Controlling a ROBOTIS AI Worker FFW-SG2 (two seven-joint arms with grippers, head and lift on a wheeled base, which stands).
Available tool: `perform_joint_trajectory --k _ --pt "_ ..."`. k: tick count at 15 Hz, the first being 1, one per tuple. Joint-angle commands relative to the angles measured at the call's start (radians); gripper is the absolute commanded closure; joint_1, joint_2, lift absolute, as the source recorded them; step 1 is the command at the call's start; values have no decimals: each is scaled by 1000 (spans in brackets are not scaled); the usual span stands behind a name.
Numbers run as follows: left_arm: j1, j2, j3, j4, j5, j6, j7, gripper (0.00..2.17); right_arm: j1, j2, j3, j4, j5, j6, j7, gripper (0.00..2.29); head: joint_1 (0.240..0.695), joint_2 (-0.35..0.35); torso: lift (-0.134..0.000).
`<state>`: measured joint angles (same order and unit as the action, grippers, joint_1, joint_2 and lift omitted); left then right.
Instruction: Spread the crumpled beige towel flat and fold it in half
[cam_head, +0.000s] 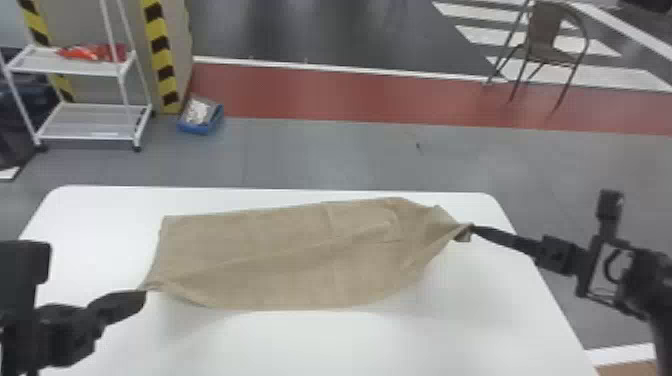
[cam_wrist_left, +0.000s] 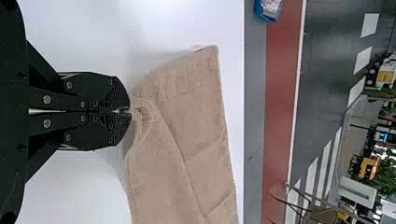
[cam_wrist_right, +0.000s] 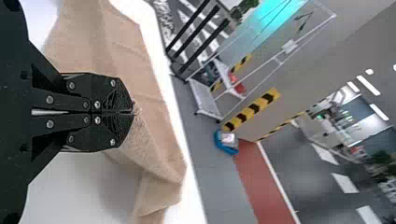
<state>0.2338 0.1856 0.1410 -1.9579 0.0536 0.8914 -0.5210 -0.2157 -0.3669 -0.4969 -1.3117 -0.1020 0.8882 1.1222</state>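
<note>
We see a smooth white table with straight sides and rounded far corners (cam_head: 310, 345); across its farther part we see a beige fabric towel, long and wide (cam_head: 290, 260), spread from left to right; its far edge runs near the table's far edge, rising slightly toward the right, and its near edge bows toward us; we make out a long slanting crease across the cloth and shorter wrinkles at its right part, which narrows to a bunched tip near the table's right edge; the left near corner is pulled to a point, and soft shadow falls on the white surface beside it.
</note>
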Motion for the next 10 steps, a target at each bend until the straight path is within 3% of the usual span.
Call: perform_joint_trajectory --k 1,5,10 --pt "61 0 -1 27 -24 -55 6 1713 62 6 12 -1 70 -11 22 1214 695 -184 0" --pt "107 2 23 47 -41 -101 9 1717 151 -1 -22 -43 73 7 48 1210 695 -188 0" --pt "124 11 69 40 -51 -110 6 1717 196 -21 -68 -63 128 10 64 1210 695 -200 0"
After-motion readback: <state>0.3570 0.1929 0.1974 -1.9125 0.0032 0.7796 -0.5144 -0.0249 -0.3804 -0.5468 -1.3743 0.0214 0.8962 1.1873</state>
